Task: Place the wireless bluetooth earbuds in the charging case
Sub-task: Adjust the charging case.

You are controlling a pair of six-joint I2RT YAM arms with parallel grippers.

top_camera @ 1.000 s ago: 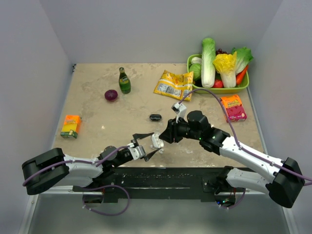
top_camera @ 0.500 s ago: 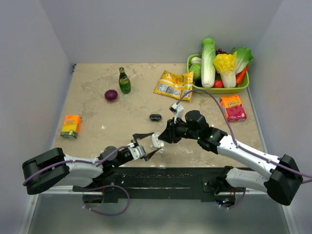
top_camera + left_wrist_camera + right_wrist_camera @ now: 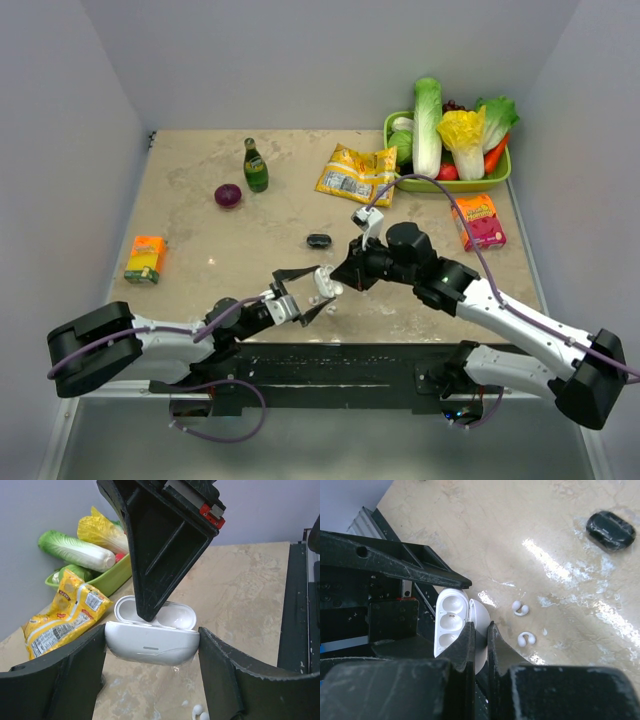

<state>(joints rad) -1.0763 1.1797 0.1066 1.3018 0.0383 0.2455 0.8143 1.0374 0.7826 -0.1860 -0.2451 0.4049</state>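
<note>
Left hand [image 3: 151, 636] grasps the open case [image 3: 150, 650] by its sides, held off the tabletop [image 3: 520, 540]. Right hand [image 3: 479, 632] is pinched onto the case too. Both earbuds [image 3: 521, 608] lie on the tabletop nearby.

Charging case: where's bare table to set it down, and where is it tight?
Widest bare patch: left-centre, bordered by the orange box, red onion and small black object. Also bare: the strip behind the green bottle. Tight: back right, among snack bag, vegetable tray and pink box; and beside the charging case itself, where both earbuds lie.
</note>
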